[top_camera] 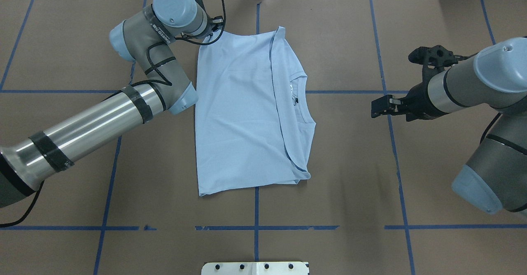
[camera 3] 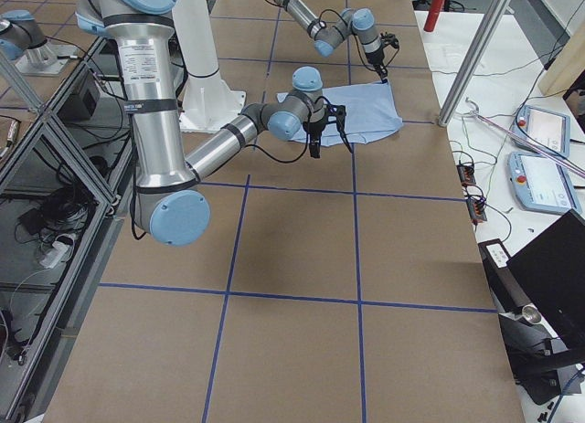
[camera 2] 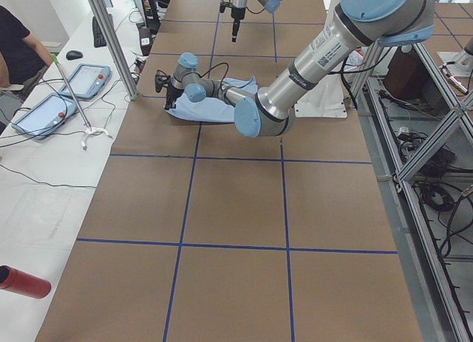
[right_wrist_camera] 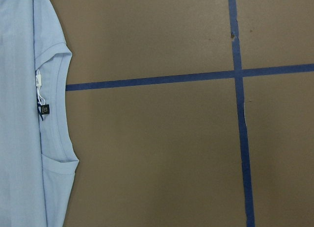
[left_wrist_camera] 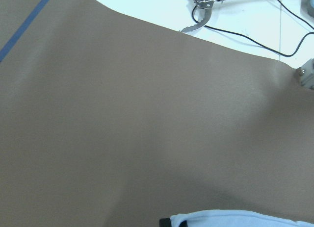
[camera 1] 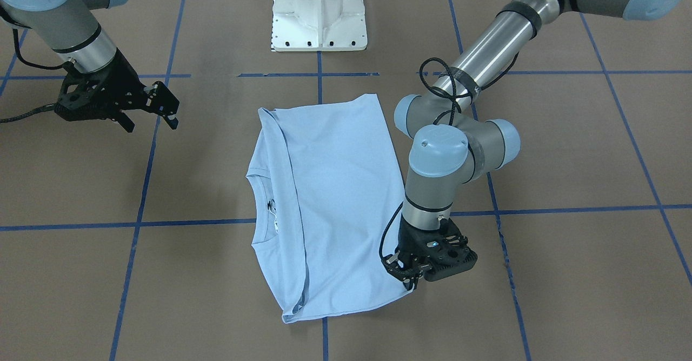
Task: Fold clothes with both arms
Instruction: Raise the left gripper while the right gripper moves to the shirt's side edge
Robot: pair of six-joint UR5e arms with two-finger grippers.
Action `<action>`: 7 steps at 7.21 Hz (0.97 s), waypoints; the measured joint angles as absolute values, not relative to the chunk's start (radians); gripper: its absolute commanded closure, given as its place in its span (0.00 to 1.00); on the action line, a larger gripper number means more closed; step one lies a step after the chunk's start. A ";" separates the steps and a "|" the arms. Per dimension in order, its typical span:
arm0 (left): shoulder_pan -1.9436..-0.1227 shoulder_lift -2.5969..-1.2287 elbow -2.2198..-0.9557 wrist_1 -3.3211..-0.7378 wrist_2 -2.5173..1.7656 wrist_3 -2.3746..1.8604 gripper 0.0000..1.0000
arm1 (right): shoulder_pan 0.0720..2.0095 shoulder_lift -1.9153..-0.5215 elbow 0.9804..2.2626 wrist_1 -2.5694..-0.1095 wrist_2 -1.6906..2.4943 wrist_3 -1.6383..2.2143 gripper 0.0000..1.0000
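Light-blue T-shirt (top_camera: 243,110): flat in the middle of the bench (top_camera: 350,184), lying crosswise, with the neckline (top_camera: 304,98) pointing to the robot's right.
Progress: well under way, I'd say. A top layer is already laid across the body, its edge stopping just short of the neckline, and no sleeves stick out. What's left looks like at least one more fold to bring this rectangle down to a compact packet.
Look of the cloth: smooth, few wrinkles, and the edges are fairly square. There's a little bunching where the layers meet at the far corner on the collar side. The white neck tag (right_wrist_camera: 38,82) peeks out inside the collar, and no chest print is on show.
Left tool (camera 1: 411,282): down at the shirt's far corner on the robot's left, fingertips right at the cloth edge. They look drawn close, but I cannot tell whether they're pinching fabric or only touching it.
Right tool (camera 1: 151,125): fingers spread and holding nothing, hovering over bare bench well apart from the collar side.
Next call: my read is that the right tool has to come in to the shirt before any two-arm fold can go.
Surroundings: blue tape lines (top_camera: 255,227) grid the brown bench, and the white pedestal (camera 1: 319,15) sits at the robot's side.
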State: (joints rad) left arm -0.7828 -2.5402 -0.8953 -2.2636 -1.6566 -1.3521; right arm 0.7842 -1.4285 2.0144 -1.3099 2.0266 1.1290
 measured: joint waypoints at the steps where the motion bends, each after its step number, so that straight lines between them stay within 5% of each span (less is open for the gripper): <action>1: -0.780 -2.551 -0.867 -2.310 -1.631 -1.350 0.56 | 0.784 -1.429 2.014 -1.311 2.026 1.129 0.00; 2: -0.776 -2.555 -0.856 -2.339 -1.598 -1.349 0.01 | 0.783 -1.429 2.014 -1.311 2.027 1.129 0.00; 7: -0.799 -2.555 -0.869 -2.357 -1.634 -1.294 0.00 | 0.716 -1.378 2.010 -1.366 1.999 1.121 0.00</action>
